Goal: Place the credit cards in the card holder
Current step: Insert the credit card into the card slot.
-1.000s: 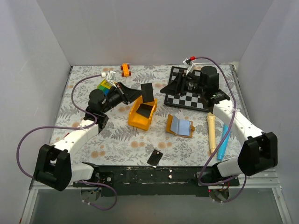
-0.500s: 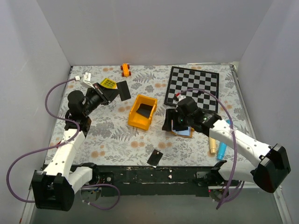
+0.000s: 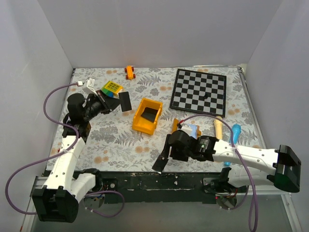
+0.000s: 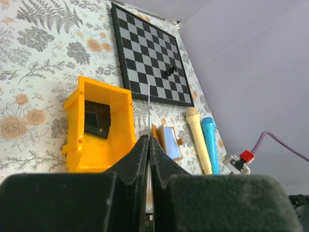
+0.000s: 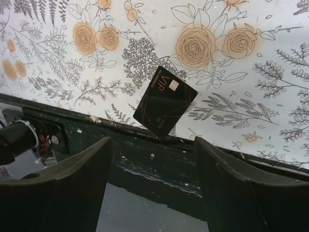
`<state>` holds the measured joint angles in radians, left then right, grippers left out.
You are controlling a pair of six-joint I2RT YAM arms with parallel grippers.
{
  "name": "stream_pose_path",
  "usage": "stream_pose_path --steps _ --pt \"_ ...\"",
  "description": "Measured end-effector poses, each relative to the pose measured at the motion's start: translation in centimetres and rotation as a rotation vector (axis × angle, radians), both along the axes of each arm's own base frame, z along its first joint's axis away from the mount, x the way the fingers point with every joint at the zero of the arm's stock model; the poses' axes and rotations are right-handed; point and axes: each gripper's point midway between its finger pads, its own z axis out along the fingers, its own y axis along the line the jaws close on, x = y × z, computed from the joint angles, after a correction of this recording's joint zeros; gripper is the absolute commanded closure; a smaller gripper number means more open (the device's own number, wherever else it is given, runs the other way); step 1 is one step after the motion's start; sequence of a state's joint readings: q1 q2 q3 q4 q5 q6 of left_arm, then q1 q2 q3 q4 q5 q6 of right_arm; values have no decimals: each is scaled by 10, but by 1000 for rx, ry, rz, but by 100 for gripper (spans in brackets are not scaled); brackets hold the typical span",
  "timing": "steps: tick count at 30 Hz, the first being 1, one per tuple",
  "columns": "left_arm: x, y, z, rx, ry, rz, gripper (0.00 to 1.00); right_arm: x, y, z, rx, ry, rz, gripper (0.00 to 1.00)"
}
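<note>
My left gripper (image 3: 115,104) is shut on a black credit card (image 3: 126,101), held above the table to the left of the yellow bin; in the left wrist view that card (image 4: 149,108) shows edge-on as a thin line between the closed fingers. A second card (image 3: 150,114) lies inside the bin. A third card (image 3: 159,163) lies flat at the table's near edge. My right gripper (image 3: 165,155) hangs open just over it, and the card (image 5: 165,101) sits ahead of the spread fingers (image 5: 65,183), untouched. The tan card holder (image 3: 193,129) lies open behind the right arm, pale blue inside.
The yellow bin (image 3: 144,123) stands mid-table. A chequered board (image 3: 200,91) with a small black piece lies at the back right. A cream microphone (image 3: 218,126) and a blue one (image 3: 235,130) lie right of the holder. An orange toy car (image 3: 129,72) and a coloured block (image 3: 112,88) sit at the back left.
My right arm swung from the chequered board past the card holder down to the near edge, jaws widening over the lying card. My left gripper drew its card back left, away from the bin.
</note>
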<state>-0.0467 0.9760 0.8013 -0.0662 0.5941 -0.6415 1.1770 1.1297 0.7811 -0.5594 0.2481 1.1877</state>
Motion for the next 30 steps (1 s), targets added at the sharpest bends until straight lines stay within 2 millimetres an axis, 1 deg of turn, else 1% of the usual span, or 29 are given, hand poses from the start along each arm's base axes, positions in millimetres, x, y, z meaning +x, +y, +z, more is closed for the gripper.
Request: stream_pose_path --steps 3,6,10,13,15,18,20,22,24,26,28,30 --pt "-8 -3 5 10 -23 -31 100 -2 5 -6 -11 1 -43 24" --pt "-14 -5 6 23 -37 -56 100 5 -1 -6 -40 -32 -94 25" --pt "-15 -4 -1 42 -22 -64 100 20 -4 16 17 -115 -149 25" --pt "-13 -7 -9 74 -4 -66 100 29 -8 30 64 -147 -182 25" --pt "-9 -16 -14 119 16 -84 100 36 -13 32 68 -156 -201 26" --pt "-5 -40 -19 216 29 -130 100 46 -23 30 69 -171 -219 26" --pt "-6 -56 -18 263 18 -166 100 50 -28 28 71 -189 -205 25" --pt "-11 -69 -16 269 3 -210 100 56 -30 33 91 -221 -175 23" --pt "-17 -77 -13 232 -10 -247 100 65 -23 52 152 -286 -111 17" --pt "-25 -86 -7 162 -34 -288 100 73 -16 79 227 -375 -40 13" --pt "-35 -94 -2 80 -57 -340 100 81 -12 112 303 -472 25 12" --pt "-48 -104 3 -18 -73 -408 100 86 -7 141 372 -541 73 13"
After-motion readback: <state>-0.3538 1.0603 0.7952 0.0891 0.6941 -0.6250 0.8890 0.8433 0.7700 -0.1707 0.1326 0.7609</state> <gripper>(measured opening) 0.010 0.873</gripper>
